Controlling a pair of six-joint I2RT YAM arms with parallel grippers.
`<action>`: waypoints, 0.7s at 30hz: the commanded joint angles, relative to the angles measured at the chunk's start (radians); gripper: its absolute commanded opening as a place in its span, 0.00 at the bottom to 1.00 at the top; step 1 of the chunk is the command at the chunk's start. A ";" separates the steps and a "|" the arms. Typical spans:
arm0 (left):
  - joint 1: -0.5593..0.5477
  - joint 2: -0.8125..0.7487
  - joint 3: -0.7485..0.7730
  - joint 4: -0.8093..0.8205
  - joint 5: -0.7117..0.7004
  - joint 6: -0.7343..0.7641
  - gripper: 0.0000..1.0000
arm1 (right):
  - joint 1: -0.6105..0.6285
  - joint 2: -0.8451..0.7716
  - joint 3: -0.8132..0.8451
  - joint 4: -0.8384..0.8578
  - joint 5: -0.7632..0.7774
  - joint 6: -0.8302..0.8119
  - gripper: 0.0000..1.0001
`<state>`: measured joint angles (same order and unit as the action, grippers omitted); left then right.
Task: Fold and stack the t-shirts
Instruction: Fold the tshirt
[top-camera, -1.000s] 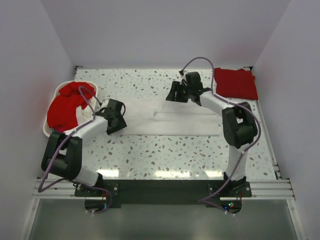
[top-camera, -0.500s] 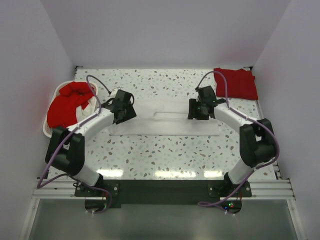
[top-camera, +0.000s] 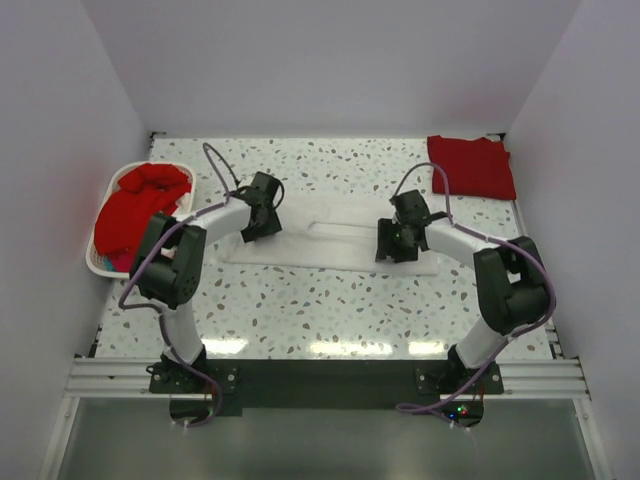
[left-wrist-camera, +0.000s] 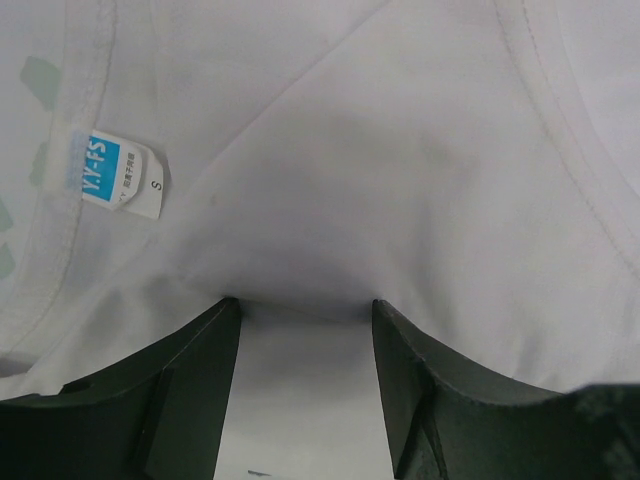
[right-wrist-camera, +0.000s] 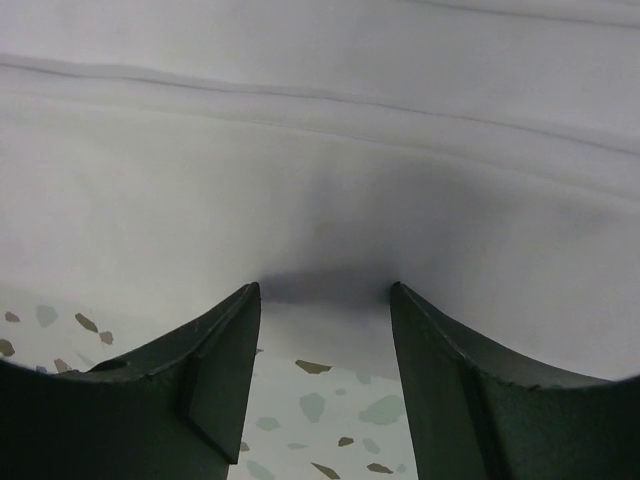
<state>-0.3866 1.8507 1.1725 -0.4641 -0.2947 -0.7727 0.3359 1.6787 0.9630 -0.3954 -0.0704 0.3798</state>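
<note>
Speckled white tabletop (top-camera: 330, 310) carries a flat white cloth t-shirt (top-camera: 330, 245), folded into a long strip at centre. White oval plastic basket (top-camera: 97, 262) at the left edge holds a heap of red cloth t-shirts (top-camera: 135, 210). Folded red cloth t-shirt (top-camera: 472, 167) lies at the far right corner. Left end effector (left-wrist-camera: 303, 305) is released, fingers spread at the white shirt's collar end. Right end effector (right-wrist-camera: 325, 290) is released, fingers spread at the shirt's near edge. Small blue neck label (left-wrist-camera: 115, 172) reads S.

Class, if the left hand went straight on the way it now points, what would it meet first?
The white t-shirt: its cloth lies right at the left hand's open fingertips, probably touching.
</note>
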 joint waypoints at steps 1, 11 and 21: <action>0.003 0.090 0.075 0.005 -0.021 0.049 0.60 | 0.052 -0.026 -0.075 -0.089 -0.049 0.037 0.59; -0.006 0.307 0.358 0.096 0.052 0.355 0.76 | 0.509 -0.178 -0.253 -0.016 -0.212 0.338 0.63; 0.005 0.194 0.566 0.058 0.000 0.392 0.98 | 0.632 -0.071 0.153 -0.178 -0.112 0.122 0.64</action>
<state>-0.4068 2.1754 1.6783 -0.4129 -0.2558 -0.4072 0.9962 1.6199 0.9989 -0.5152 -0.2321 0.5877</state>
